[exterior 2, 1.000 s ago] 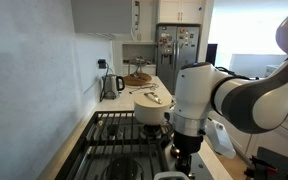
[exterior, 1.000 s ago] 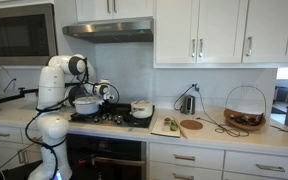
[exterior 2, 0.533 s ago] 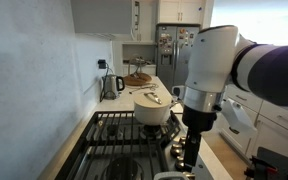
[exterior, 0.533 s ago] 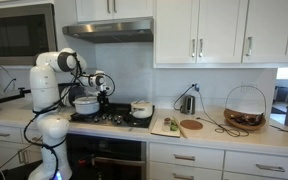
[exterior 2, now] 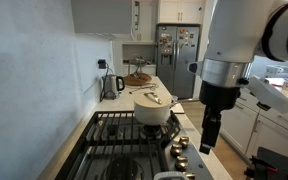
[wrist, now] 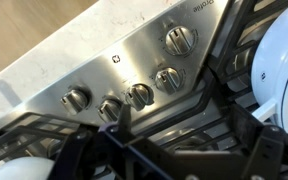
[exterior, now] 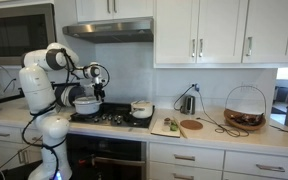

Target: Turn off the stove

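Brushed steel fills the wrist view: a control strip along the stove's [exterior 2: 114,150] front edge carries 5 round knobs [wrist: 139,95], and the camera looks straight down on them. That framing suggests why the arm is posed as it is: the end effector [exterior 2: 208,140] hangs above the front grates of the cooktop, so the knobs lie ahead of it toward the front edge and the dark grates sit beneath it.

In the wrist view the 2 dark fingers [wrist: 244,130] cross the lower part of the picture, spread wide apart with nothing between them; the end effector is open and holds nothing. It does not touch any knob and looks well clear of them.

A white pot [exterior 2: 152,108] rests on a burner behind the end effector, on the far part of the grates, and a second white vessel [exterior: 86,103] shows on the stove in an exterior view. Their rims edge into the wrist picture on both sides, so the approach to the knobs has to come from above the front strip and not across the cookware.

Which knob is turned on I cannot tell; no flame is visible. My judgement is that the task is unfinished and the next move calls for lowering onto 1 knob, closing the fingers around it and rotating it. A knob is small and smooth, so an off-centre grip could slip.
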